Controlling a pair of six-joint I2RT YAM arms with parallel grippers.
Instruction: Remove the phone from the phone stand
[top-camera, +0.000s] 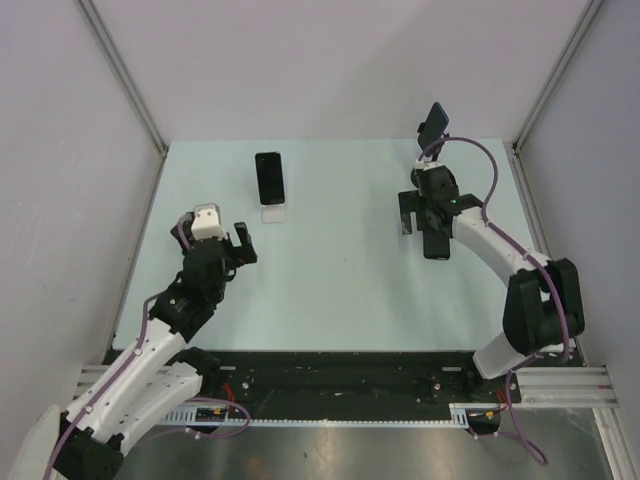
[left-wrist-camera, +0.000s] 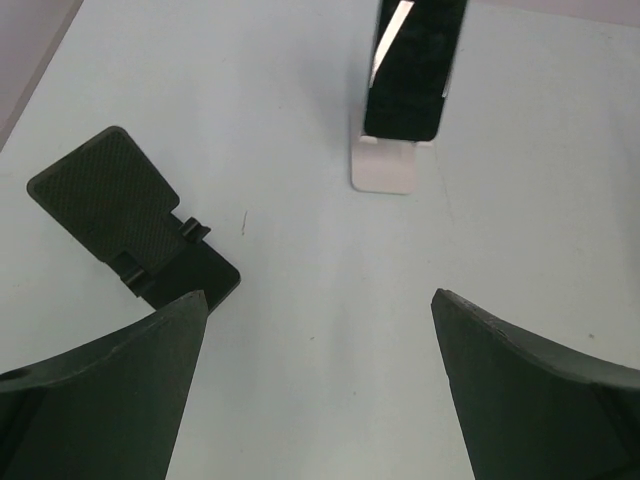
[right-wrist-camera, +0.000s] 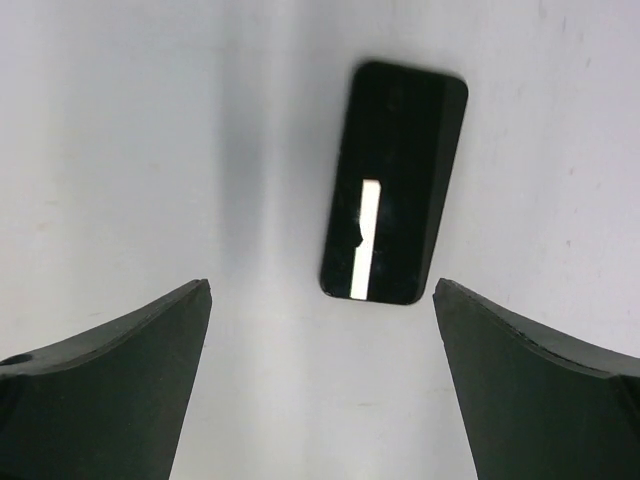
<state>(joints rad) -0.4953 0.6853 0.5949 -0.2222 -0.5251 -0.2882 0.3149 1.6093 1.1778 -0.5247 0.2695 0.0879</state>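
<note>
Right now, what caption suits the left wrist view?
Open left gripper faces the phone on its white stand.

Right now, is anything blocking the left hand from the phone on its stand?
Nothing visible. Only bare table lies between the left hand and the phone on its stand; a black piece sits aside.

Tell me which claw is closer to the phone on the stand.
Left. The left claw is open on the near side of the phone, slightly to its left, not touching. The right claw is well off to its right.
</note>
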